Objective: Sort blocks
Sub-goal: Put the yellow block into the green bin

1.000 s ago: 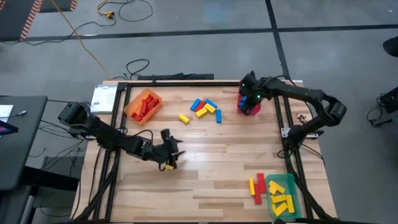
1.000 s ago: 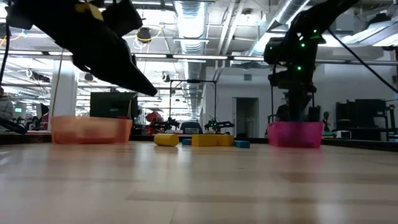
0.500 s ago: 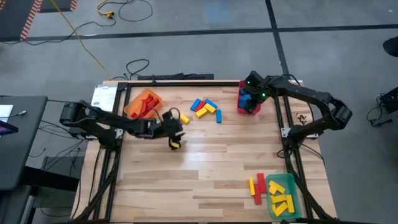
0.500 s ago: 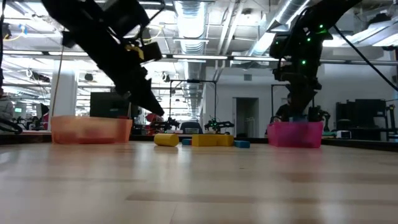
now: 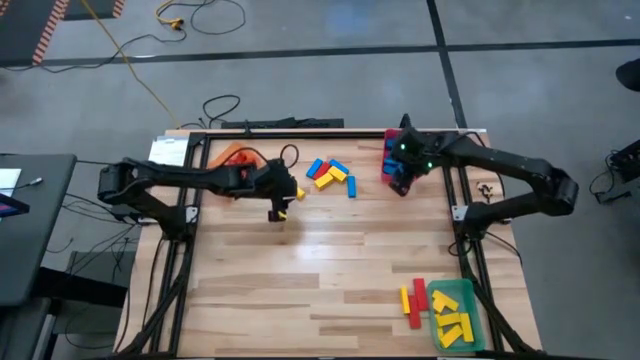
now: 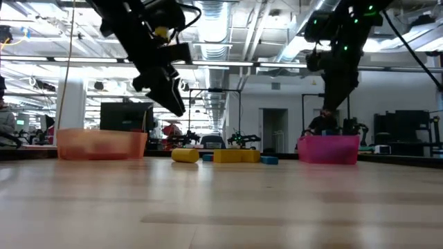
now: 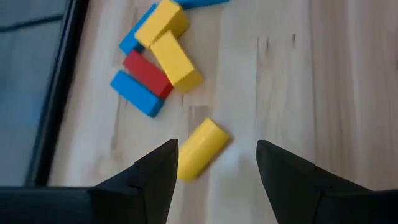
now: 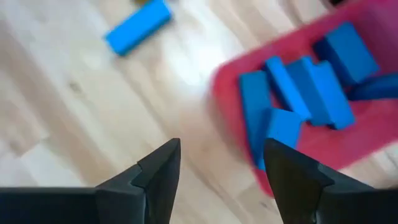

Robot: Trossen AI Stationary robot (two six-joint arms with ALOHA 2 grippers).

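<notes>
Moved since earlier: left arm has swung from the bench's left-middle up toward the far edge; right gripper has lifted off the red bin and spread its fingers.
Left gripper (image 5: pixel 280 203): hangs in the air over the bench, just short of the loose yellow block (image 7: pixel 199 149); fingers (image 7: pixel 155 180) stand apart with nothing between them, released.
Right gripper (image 5: pixel 400 180): sits above the near rim of the red bin (image 5: pixel 410 178) at the far right corner; fingers (image 8: pixel 161 171) parted and empty, the bin's wall and bare wood showing in the gap.
Blue blocks in the red bin (image 8: pixel 305 87): several lie jumbled inside, some overlapping.
Central cluster (image 5: pixel 331 174): blue, yellow and red blocks bunched near the middle of the far edge; in the left wrist view two yellow, one red and two blue lie touching.
Stray blue block (image 8: pixel 138 27): lies alone on the wood, a little apart from the red bin.
Orange bin (image 5: pixel 228 160): far left corner, partly covered by the left arm; it holds red blocks.
Green bin (image 5: pixel 468 296): near right corner, several yellow blocks inside (image 5: pixel 452 318).
Blocks beside the green bin (image 5: pixel 412 300): red and yellow bars lying on the bench just left of it.
Bench (image 5: pixel 330 270): light wood inside a black frame.
</notes>
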